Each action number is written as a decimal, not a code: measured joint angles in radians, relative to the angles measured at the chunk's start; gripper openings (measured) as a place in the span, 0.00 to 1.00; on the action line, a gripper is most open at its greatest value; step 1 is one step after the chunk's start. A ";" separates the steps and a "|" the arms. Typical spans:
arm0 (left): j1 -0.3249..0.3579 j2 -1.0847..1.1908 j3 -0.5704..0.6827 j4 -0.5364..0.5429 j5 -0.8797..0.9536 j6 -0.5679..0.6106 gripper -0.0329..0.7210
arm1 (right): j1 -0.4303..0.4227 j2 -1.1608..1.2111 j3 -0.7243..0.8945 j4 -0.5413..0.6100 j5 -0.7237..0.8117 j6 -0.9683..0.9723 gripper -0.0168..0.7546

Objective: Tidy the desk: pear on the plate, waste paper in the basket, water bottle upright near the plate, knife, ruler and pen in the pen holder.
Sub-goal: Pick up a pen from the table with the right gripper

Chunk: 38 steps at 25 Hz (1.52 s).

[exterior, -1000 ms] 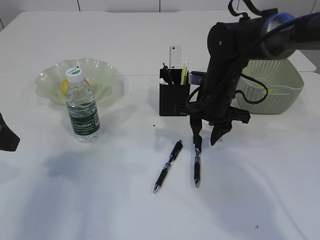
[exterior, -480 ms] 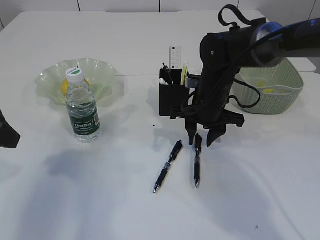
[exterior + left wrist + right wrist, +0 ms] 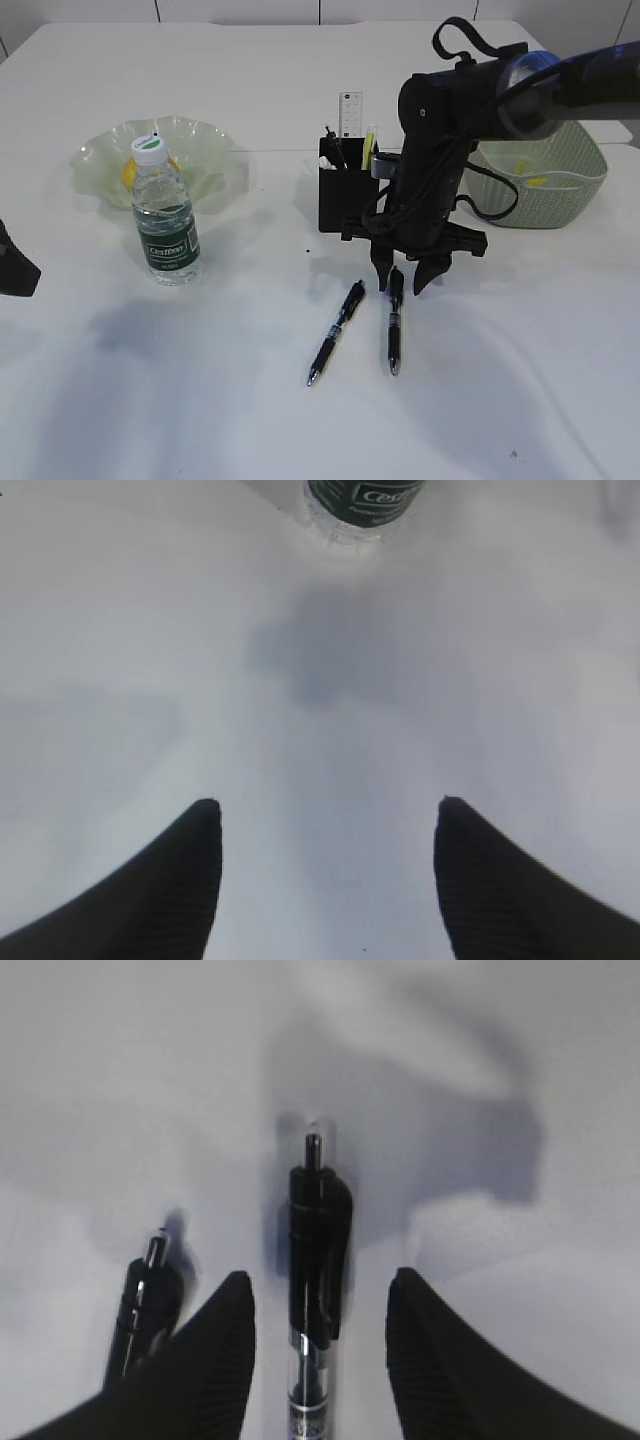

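Right gripper (image 3: pixel 405 282) hung low over the counter (image 3: pixel 500 400), jaws parted and straddling the clicker end of the right-hand pen (image 3: pixel 394 325); in the right wrist view that pen (image 3: pixel 317 1300) lay between the two fingers (image 3: pixel 205 1360), not visibly pinched. Nothing held.

Left gripper (image 3: pixel 325 825) stood wide apart over bare counter, empty, with the base of the water bottle (image 3: pixel 362 505) at its 12 o'clock, well apart.

Nearest in the exterior view: two dark pens flat on the counter, side by side. The second pen (image 3: pixel 336 333) lay just at 9 o'clock of the first, slanted, not touching it.

Next back: water bottle (image 3: pixel 165 215) upright, just in front of the plate (image 3: pixel 215 150). Pen holder (image 3: pixel 345 195) at 11 o'clock of the right gripper, already carrying the ruler (image 3: pixel 350 115) and other slim items I could not name for certain.

Farthest: pear (image 3: pixel 128 172) on the plate, mostly hidden behind the bottle. Basket (image 3: pixel 570 185) at 2 o'clock of the gripper, a yellow scrap inside, likely the waste paper (image 3: pixel 536 181).

Judgement: the step in hand was the pen pick-up; the rest looked done. Next move calls for closing squarely on the barrel without nudging the neighbouring pen, lifting, tipping it upright and dropping it into the holder.
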<state>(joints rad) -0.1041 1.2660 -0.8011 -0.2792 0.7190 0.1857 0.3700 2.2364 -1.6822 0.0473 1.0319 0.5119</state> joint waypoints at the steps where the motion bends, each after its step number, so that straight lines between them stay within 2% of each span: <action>1: 0.000 0.000 0.000 0.000 0.000 0.000 0.67 | 0.000 0.002 0.000 -0.002 -0.002 0.000 0.44; 31: 0.000 0.000 0.000 -0.002 -0.002 0.000 0.67 | 0.000 0.030 0.000 -0.010 -0.044 0.000 0.44; 38: 0.000 0.000 0.000 -0.002 -0.003 0.000 0.67 | 0.000 0.030 0.000 -0.015 -0.046 0.001 0.38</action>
<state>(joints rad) -0.1041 1.2660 -0.8011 -0.2809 0.7160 0.1857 0.3700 2.2669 -1.6822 0.0319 0.9859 0.5134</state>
